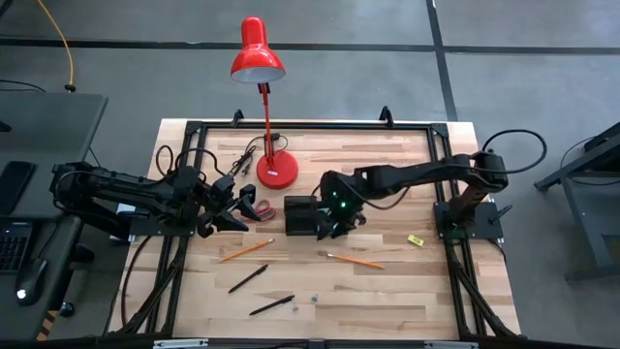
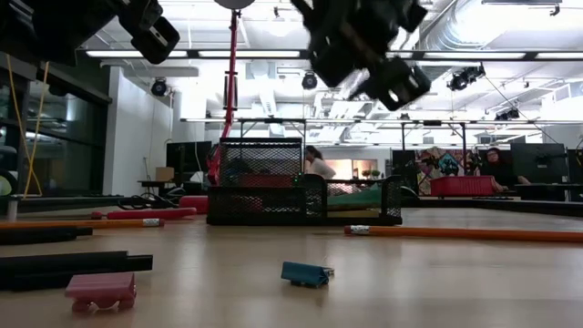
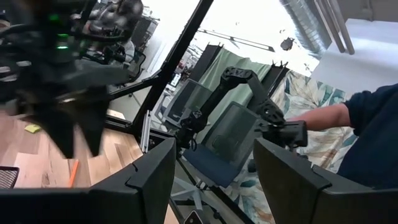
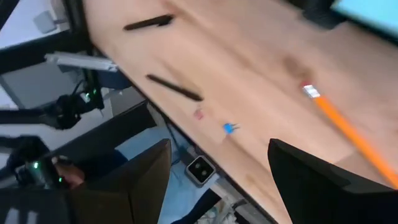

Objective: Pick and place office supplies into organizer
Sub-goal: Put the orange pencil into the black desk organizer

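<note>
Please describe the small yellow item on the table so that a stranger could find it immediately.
Start from the red lamp base and go past the black organizer toward the right arm's mount. The tiny yellow block lies alone there, the only yellow thing on the wood.

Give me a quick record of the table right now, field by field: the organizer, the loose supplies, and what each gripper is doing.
organizer: black mesh tray, mid-table, beside the red lamp base
scissors: red-handled, lying left of the organizer
pencils: one left of centre, one right of centre
pens: two, near the front edge
yellow block, toward the right side
left gripper: open, empty, by the scissors
right gripper: open, empty, over the organizer's right end
</note>
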Tool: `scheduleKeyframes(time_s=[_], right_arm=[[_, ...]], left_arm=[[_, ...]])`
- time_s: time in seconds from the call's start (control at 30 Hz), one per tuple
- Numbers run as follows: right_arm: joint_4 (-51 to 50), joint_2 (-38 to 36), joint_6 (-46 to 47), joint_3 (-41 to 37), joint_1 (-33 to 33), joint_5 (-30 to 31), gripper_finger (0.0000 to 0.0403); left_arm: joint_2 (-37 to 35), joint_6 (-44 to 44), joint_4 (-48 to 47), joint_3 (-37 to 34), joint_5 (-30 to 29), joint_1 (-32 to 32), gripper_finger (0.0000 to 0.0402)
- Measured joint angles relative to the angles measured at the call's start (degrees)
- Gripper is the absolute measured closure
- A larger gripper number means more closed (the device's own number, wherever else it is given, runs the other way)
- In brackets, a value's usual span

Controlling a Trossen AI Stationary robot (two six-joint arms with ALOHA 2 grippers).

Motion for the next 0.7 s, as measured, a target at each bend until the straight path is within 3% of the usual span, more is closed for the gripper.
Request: scheduleKeyframes(time_s=[0.33,0.7], right_arm=[[0.0,0.0,1.8,4.6,9.2,12.7,0.0146],[-10.4,0.0,-2.7,4.5,19.7,22.0,0.0146]], left_arm=[[0.0,0.0,0.0,0.0,-0.2,0.0,0.0197],[0.1,0.5,-1.9,0.0,-0.8,0.0,0.0197]])
